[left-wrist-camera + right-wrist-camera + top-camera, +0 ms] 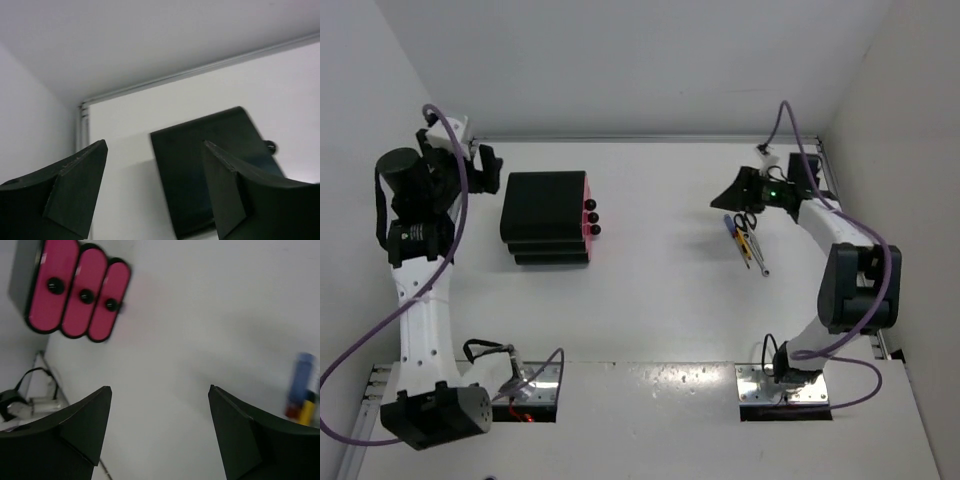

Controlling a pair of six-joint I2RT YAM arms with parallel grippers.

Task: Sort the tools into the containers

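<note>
The black cabinet point(545, 217) sits at the left of the table, its three pink drawers point(588, 218) with black knobs facing right; the drawers look closed in the right wrist view point(75, 292). The tools lie in a small pile right of centre: black-handled scissors point(747, 222), blue-handled screwdriver point(729, 225), yellow-handled tool point(744, 245) and thin silver wrench point(758, 260). My right gripper point(728, 192) is open and empty, just left of and above the pile. My left gripper point(488, 168) is open and empty, high up, left of the cabinet's back left corner point(210, 175).
White walls enclose the table at the back and both sides. A metal rail point(650, 139) runs along the back edge. Cables and mounting plates point(530, 385) lie at the near edge by the arm bases. The blue and yellow handles show at the right edge of the right wrist view point(302, 390).
</note>
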